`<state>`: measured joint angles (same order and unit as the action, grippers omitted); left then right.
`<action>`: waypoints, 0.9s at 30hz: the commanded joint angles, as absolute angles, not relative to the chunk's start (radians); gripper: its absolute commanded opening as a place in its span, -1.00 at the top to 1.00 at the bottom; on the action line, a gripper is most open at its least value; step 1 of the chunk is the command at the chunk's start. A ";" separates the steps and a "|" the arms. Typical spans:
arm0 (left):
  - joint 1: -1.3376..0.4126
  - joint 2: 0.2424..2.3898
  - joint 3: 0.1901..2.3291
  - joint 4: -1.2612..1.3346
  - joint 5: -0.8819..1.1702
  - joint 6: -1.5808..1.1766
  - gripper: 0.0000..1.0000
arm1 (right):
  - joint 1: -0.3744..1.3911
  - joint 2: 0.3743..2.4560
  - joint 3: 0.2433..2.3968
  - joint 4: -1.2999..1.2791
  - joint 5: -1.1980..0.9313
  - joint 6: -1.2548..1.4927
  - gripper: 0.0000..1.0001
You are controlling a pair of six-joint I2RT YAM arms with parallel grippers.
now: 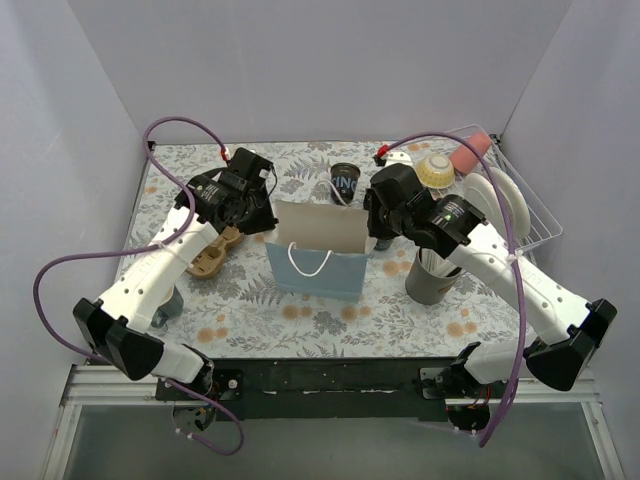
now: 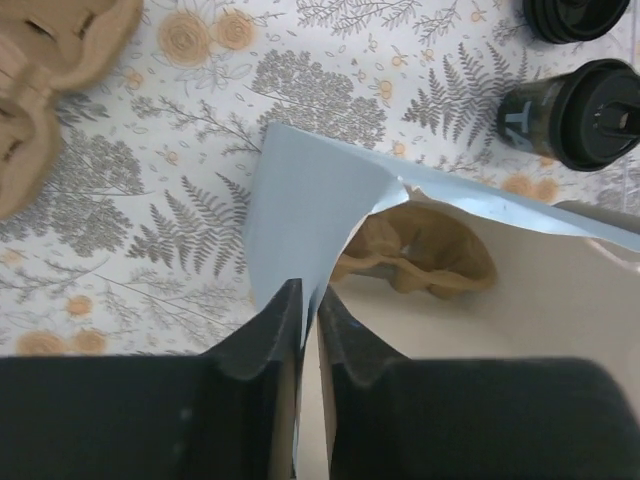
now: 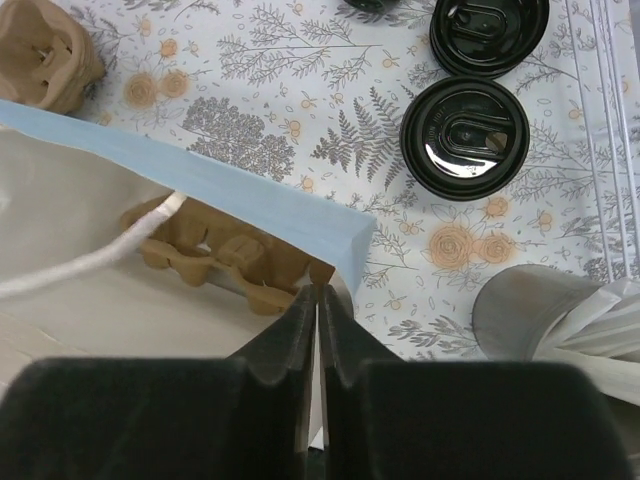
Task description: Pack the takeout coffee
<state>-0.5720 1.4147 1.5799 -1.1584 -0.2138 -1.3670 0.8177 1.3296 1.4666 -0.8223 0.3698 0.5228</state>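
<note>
1. Desk (image 1: pixel 250 320): covered w/ fern-and-flower print cloth; all items below are carried on it.
2. Paper bag (image 1: pixel 315 270) (image 2: pixel 300 220) (image 3: pixel 250 195): light blue outside, pale inside, white cord handle. Stood upright at desk centre, mouth held open betw. the two arms.
3. Left tool (image 1: pixel 265 218) (image 2: pixel 305 300): fingers drawn nearly together, the bag's left rim pinched betw. them.
4. Right tool (image 1: pixel 372 237) (image 3: pixel 317 300): fingers pressed together on the bag's right rim at its corner; a thin pale edge is seen in the slit.
5. Coffee cups (image 1: pixel 345 182) (image 2: pixel 575 115) (image 3: pixel 465 138): black, white lettering, round black lids on. Qty 3 seen in the right wrist view, close together; only one is made out clearly in the top view, a second partly. Stood upright on the desk beyond the bag, not in it.
6. Cup carrier (image 2: pixel 420 250) (image 3: pixel 230 255): brown moulded pulp, seen lying at the bag's bottom.
7. Second carrier (image 1: pixel 213 255) (image 2: pixel 40 90) (image 3: pixel 40 50): same material, left on the desk to the bag's left, partly under the left arm.
8. Grey holder (image 1: pixel 432 275) (image 3: pixel 520 310): cylindrical, white utensils inside; placed right of the bag, under the right arm.
9. Wire rack (image 1: pixel 530 210): at the far right, white plates stood in it.
</note>
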 commanded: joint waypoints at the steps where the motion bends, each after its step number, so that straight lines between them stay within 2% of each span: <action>1: -0.569 1.404 1.636 -1.176 -0.146 -1.333 0.97 | 0.810 1.338 1.517 -0.848 0.377 0.532 0.95; 4: -0.569 1.437 1.818 -1.293 -0.123 -1.390 1.00 | 0.808 1.357 1.618 -0.870 0.338 0.541 0.97; 6: -0.569 1.381 1.754 -1.281 -0.095 -1.437 1.00 | 0.808 1.361 1.611 -0.864 0.334 0.558 0.97; 8: -0.568 1.342 1.565 -1.226 -0.060 -1.463 1.00 | 0.807 1.352 1.518 -0.821 0.327 0.566 0.97; 12: -0.568 1.328 1.512 -1.215 -0.040 -1.500 1.00 | 0.805 1.359 1.518 -0.811 0.295 0.560 0.97; 14: -0.568 1.351 1.572 -1.256 -0.084 -1.491 0.62 | 0.804 1.364 1.552 -0.819 0.304 0.549 0.95; 15: -0.568 1.362 1.600 -1.273 -0.100 -1.482 0.39 | 0.802 1.367 1.590 -0.824 0.308 0.540 0.89; 16: -0.568 1.386 1.624 -1.311 -0.112 -1.464 0.28 | 0.802 1.371 1.614 -0.830 0.310 0.532 0.80; 20: -0.568 1.394 1.687 -1.351 -0.146 -1.462 0.10 | 0.802 1.353 1.651 -0.819 0.284 0.500 0.73; 25: -0.568 1.351 1.645 -1.339 -0.120 -1.493 0.08 | 0.801 1.286 1.597 -0.781 0.307 0.469 0.46; 27: -0.568 1.325 1.603 -1.330 -0.109 -1.503 0.08 | 0.801 1.273 1.591 -0.775 0.310 0.456 0.43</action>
